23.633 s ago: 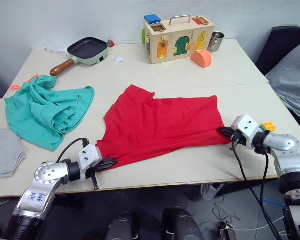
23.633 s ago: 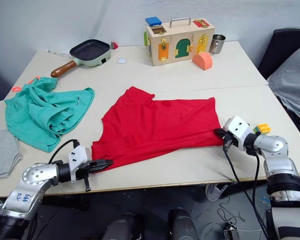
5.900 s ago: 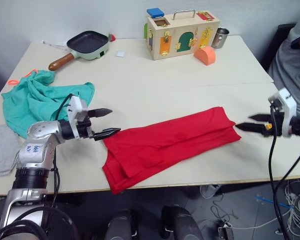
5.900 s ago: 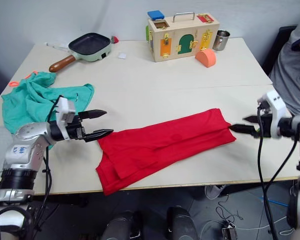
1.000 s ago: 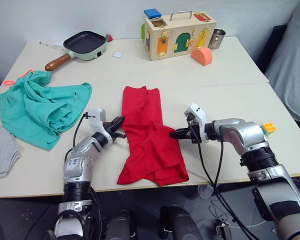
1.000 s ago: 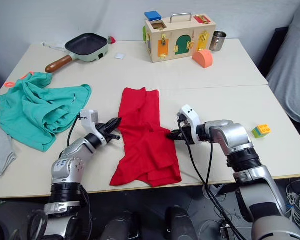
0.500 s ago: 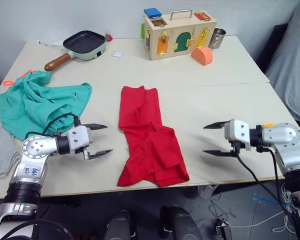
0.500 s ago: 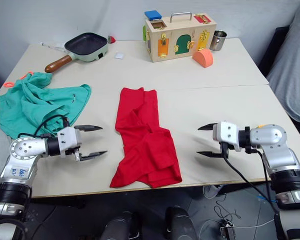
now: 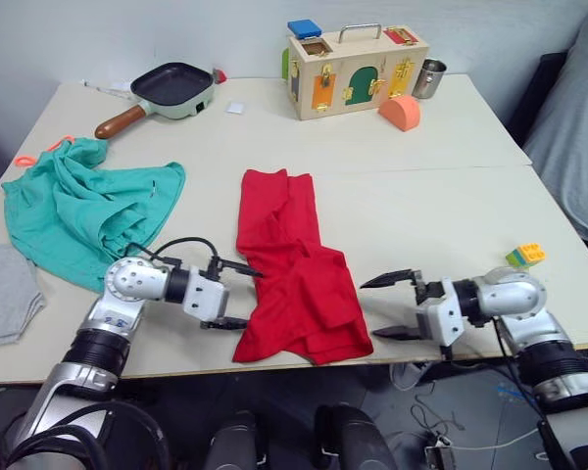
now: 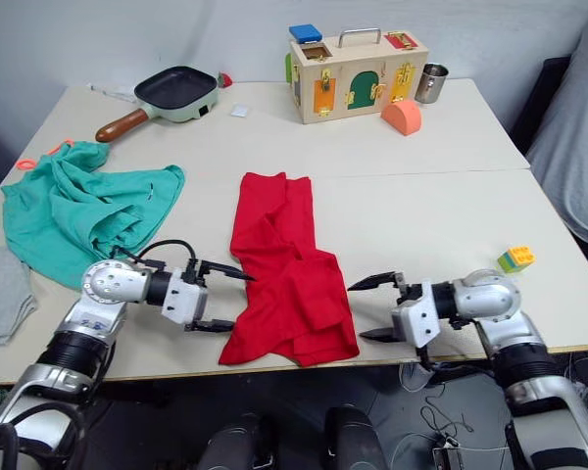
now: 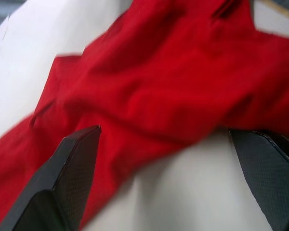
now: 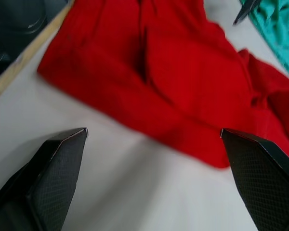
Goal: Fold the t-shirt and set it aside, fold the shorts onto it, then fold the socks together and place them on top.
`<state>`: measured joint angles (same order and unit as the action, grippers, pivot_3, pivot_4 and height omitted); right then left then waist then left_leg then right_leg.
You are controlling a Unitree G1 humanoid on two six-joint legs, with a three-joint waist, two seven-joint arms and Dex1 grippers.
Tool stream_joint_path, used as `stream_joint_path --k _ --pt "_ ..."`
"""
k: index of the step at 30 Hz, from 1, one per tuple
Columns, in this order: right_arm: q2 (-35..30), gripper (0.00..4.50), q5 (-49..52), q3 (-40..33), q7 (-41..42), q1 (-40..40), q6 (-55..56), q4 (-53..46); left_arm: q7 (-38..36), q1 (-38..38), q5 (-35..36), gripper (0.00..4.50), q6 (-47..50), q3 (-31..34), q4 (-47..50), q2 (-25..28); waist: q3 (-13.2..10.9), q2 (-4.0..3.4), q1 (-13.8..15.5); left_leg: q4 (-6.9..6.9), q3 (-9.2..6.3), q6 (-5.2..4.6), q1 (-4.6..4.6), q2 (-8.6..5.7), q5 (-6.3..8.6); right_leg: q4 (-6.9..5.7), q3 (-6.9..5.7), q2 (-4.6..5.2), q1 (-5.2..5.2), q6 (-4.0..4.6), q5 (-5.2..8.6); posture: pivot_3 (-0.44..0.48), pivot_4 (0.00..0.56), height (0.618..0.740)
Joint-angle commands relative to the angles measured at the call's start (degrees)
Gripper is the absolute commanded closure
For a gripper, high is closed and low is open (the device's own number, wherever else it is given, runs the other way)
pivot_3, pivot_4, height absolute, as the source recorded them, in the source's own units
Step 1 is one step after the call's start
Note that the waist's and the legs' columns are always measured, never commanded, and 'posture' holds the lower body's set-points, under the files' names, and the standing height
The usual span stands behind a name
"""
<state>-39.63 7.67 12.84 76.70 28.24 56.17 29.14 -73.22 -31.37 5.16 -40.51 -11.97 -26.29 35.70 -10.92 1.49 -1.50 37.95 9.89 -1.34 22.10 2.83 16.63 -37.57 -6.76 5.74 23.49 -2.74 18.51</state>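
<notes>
Two grippers flank the t-shirt in the head views: the red garment lies in a long, rumpled strip down the middle of the table, its near end at the front edge. The left gripper sits low at the shirt's left side, fingers spread wide with the tips at the cloth's edge; the right gripper is just beside the shirt's right side, fingers likewise spread and holding nothing. The shorts lie bunched, teal, at the table's left, well apart from the shirt, and the socks lie grey at the near left edge beside them. From the left wrist, both black fingers stand far apart, with red folds lying between and beyond them. From the right wrist, the fingers are equally parted over bare tabletop, the shirt's end lying just ahead by the table edge.
</notes>
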Motion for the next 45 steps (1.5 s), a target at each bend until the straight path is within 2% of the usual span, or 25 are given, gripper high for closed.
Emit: stream_joint_path --k 1,10,13,16,25,27,28,33,36,45 --pt "0.8 0.00 -2.4 1.7 -2.6 -0.9 0.2 -2.0 -0.4 -0.7 -2.1 0.03 -1.3 -3.0 -1.1 -1.6 0.0 0.00 0.0 0.01 0.00 -0.01 0.00 0.00 0.00 -0.01 0.00 0.01 0.00 0.00 0.00 0.000 0.150 0.740" --pt "4.3 0.00 -6.8 4.8 -8.7 -0.4 1.7 -3.5 -0.9 -4.0 -3.9 0.03 -3.1 -7.1 -4.3 -5.7 0.0 -0.02 0.0 0.11 -0.06 -0.04 -0.07 -0.02 0.01 -0.09 -0.02 0.05 -0.11 0.00 0.00 0.000 0.150 0.740" --pt "4.4 0.00 -7.4 5.6 -10.0 -0.5 1.9 -4.2 -2.4 -3.4 -3.1 0.62 -3.4 -8.2 -3.7 -5.7 0.0 -0.03 0.0 0.11 -0.07 -0.04 -0.10 -0.01 0.01 -0.11 -0.03 0.04 -0.13 0.00 0.00 0.000 0.150 0.740" --pt "3.6 0.62 -7.0 6.3 -10.6 -1.3 1.9 -5.4 -3.4 -2.3 -2.5 1.57 -3.4 -8.7 -3.1 -5.1 0.0 -0.03 0.0 0.11 -0.07 -0.04 -0.10 -0.01 0.01 -0.13 -0.03 0.04 -0.12 0.00 0.00 0.000 0.150 0.740" --pt "1.1 3.71 -5.4 7.1 -11.6 -2.4 1.1 -7.8 -2.7 -0.5 -0.8 4.47 -1.4 -7.5 -1.1 -4.1 0.0 -0.03 0.0 0.15 -0.08 -0.09 -0.09 -0.04 0.01 -0.13 -0.03 0.09 -0.12 0.00 0.00 0.000 0.150 0.740" --pt "0.5 4.40 -4.6 7.1 -11.5 -2.9 -0.2 -9.0 -2.8 0.7 0.4 4.50 0.0 -7.0 0.8 -3.4 0.0 -0.04 -0.1 0.14 -0.09 -0.09 -0.08 -0.02 0.01 -0.15 -0.03 0.09 -0.10 0.00 0.00 0.000 0.150 0.740" --pt "0.0 4.48 -3.9 7.1 -11.3 -3.2 -0.9 -9.8 -2.8 1.3 0.9 4.50 0.5 -6.7 1.9 -3.0 0.0 -0.04 -0.1 0.12 -0.09 -0.09 -0.09 -0.02 0.01 -0.15 -0.03 0.08 -0.10 0.00 0.00 0.000 0.150 0.740" --pt "-5.9 4.48 5.1 5.8 -7.2 -6.9 -11.0 -19.2 -3.2 8.3 6.8 4.50 7.2 -3.8 13.0 2.0 0.0 -0.09 -0.2 0.07 -0.09 -0.06 -0.04 0.04 0.02 -0.14 -0.03 0.04 -0.02 0.04 0.02 0.000 0.150 0.740" --pt "-9.9 4.48 10.3 5.4 -3.9 -10.5 -16.6 -24.9 -2.8 12.9 11.2 4.50 15.0 -2.0 20.6 5.1 0.0 -0.10 -0.1 0.08 -0.18 -0.08 -0.03 0.04 0.03 -0.10 -0.04 0.08 -0.05 0.04 0.02 0.000 0.150 0.740" --pt "-18.9 4.48 16.0 2.9 0.2 -21.8 -29.0 -39.7 -2.0 25.5 19.9 4.50 34.4 2.9 37.9 14.0 0.0 -0.11 0.1 0.03 -0.37 -0.15 0.02 -0.02 0.15 0.03 -0.16 0.19 -0.12 0.04 0.02 0.000 0.150 0.740"
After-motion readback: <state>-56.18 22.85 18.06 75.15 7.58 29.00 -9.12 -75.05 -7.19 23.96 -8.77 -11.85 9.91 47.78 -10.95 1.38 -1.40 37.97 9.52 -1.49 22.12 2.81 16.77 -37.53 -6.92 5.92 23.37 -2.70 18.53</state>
